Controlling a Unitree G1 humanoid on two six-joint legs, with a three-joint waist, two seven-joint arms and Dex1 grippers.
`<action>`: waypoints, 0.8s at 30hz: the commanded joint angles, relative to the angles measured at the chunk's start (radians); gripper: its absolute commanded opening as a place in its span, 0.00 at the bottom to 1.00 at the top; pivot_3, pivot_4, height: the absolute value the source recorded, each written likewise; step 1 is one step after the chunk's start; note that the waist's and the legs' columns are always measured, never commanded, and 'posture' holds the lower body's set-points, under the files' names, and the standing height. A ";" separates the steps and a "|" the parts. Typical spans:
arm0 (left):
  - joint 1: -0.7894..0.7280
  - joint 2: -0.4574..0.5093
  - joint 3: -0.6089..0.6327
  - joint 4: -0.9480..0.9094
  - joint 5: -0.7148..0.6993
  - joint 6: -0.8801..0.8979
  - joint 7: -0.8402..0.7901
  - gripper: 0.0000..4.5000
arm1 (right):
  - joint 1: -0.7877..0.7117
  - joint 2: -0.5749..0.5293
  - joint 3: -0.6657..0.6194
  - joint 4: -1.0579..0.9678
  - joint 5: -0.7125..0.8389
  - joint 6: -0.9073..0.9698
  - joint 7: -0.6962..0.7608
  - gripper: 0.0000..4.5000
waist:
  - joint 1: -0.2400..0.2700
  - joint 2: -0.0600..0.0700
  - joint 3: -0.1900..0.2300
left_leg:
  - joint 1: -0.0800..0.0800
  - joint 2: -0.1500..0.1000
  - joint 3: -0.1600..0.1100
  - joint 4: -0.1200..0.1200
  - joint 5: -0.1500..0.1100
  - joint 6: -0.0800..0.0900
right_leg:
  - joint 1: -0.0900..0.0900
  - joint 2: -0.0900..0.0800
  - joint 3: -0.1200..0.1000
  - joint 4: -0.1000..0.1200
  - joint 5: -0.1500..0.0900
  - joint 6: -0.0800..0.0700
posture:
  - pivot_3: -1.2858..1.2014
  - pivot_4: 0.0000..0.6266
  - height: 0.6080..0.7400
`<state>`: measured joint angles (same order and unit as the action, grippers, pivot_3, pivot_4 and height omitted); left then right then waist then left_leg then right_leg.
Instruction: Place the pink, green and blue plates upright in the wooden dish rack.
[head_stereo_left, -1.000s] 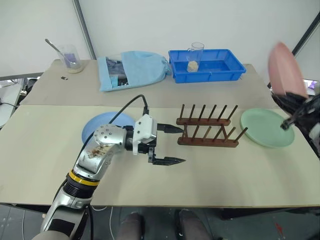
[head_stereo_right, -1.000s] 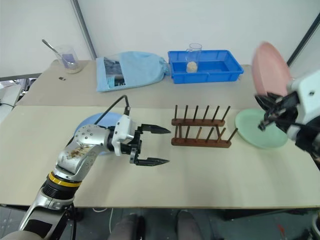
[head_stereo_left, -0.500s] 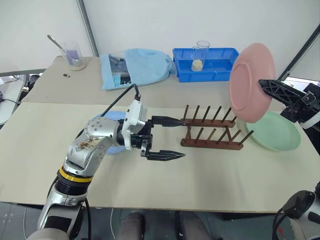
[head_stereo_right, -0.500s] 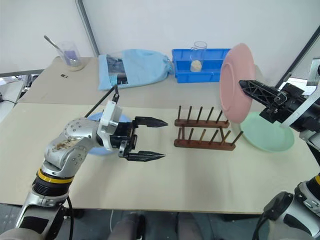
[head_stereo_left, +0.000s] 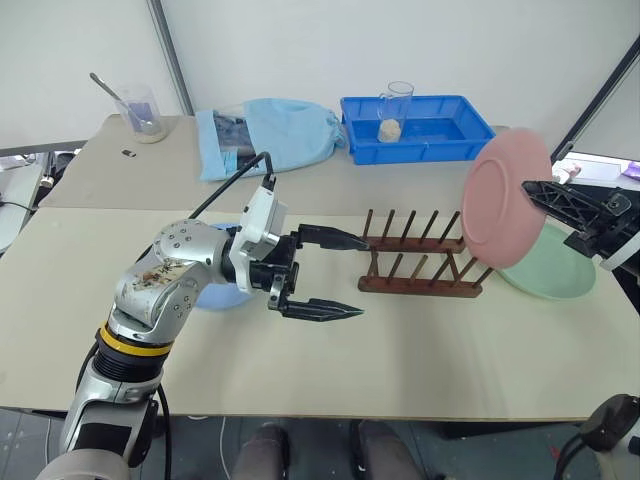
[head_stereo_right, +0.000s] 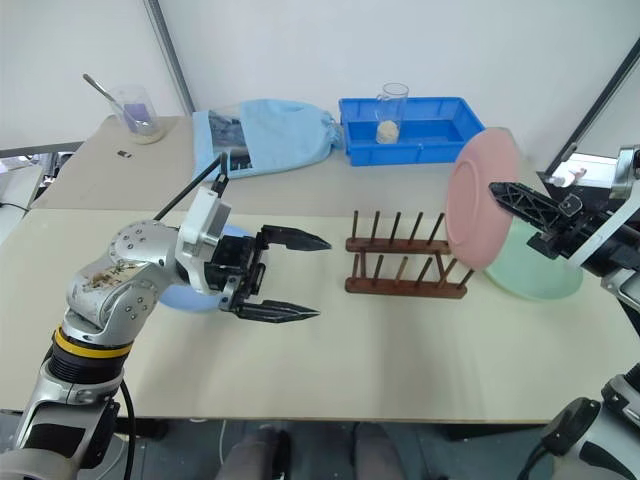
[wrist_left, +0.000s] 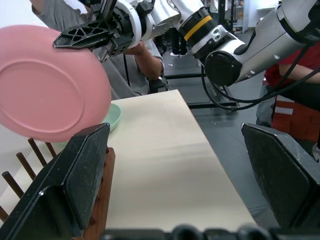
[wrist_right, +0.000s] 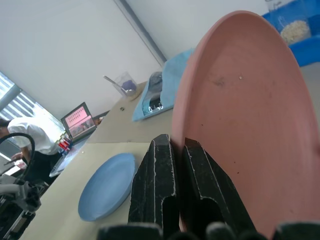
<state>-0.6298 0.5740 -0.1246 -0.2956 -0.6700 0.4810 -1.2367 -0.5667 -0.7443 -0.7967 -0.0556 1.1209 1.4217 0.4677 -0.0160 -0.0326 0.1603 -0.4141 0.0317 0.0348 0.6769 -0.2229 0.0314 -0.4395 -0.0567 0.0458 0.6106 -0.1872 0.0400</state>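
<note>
Three plates are in play, and one is off the table: the pink plate (head_stereo_left: 505, 199) is standing on edge in the air at the right end of the wooden dish rack (head_stereo_left: 420, 262), its rim clamped between the closed fingers of the right gripper (head_stereo_left: 533, 190). Its back is pointing toward the rack and the left arm, its hollow face toward the right arm; the disc is leaning slightly, upper rim tipped away from the rack. Its lower edge is hanging just over the rack's rightmost pegs; whether it touches them cannot be told. The surface is matte pale pink, shallow, with a raised rim around a flat centre.

The green plate (head_stereo_left: 560, 268) is lying flat on the table just right of the rack, partly behind the pink one. The blue plate (wrist_right: 107, 186) is lying flat on the table left of the rack, largely behind the left arm.

The rack is sitting with its two dark brown peg rows running left to right, all slots unoccupied.

The left gripper (head_stereo_left: 333, 275) is hanging level left of the rack, pointing toward it, fingers spread wide apart and gripping nothing.
</note>
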 joint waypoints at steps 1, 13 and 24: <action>-0.026 0.008 0.024 -0.032 -0.017 -0.001 -0.002 1.00 | -0.026 -0.025 0.016 0.050 -0.002 -0.046 -0.009 0.01 | -0.001 0.000 0.000 | 0.000 0.000 0.000 0.000 0.000 0.000 | 0.000 0.000 0.000 0.000 0.001 0.001 | 0.52 0.24 1.00; -0.009 0.014 0.018 -0.055 -0.009 -0.002 0.009 1.00 | -0.065 -0.015 0.023 0.116 -0.010 -0.126 -0.091 0.62 | 0.001 0.000 0.000 | 0.000 0.000 0.000 0.000 0.000 0.000 | 0.000 0.000 0.000 0.000 0.002 0.003 | 0.52 0.24 1.00; 0.025 0.017 -0.011 -0.073 0.043 -0.040 0.014 1.00 | 0.286 -0.359 0.182 0.013 -0.362 -0.509 0.235 1.00 | 0.015 0.003 0.001 | -0.001 -0.001 0.000 -0.001 -0.001 0.002 | 0.001 0.000 0.001 -0.001 -0.002 0.005 | 0.52 0.24 1.00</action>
<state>-0.5998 0.5908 -0.1375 -0.3404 -0.6321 0.4617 -1.2246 -0.3187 -1.0799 -0.6573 -0.0026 0.8481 1.0305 0.6128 -0.0009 -0.0300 0.1615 -0.4149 0.0303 0.0350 0.6766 -0.2245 0.0339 -0.4387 -0.0569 0.0469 0.6092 -0.1890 0.0451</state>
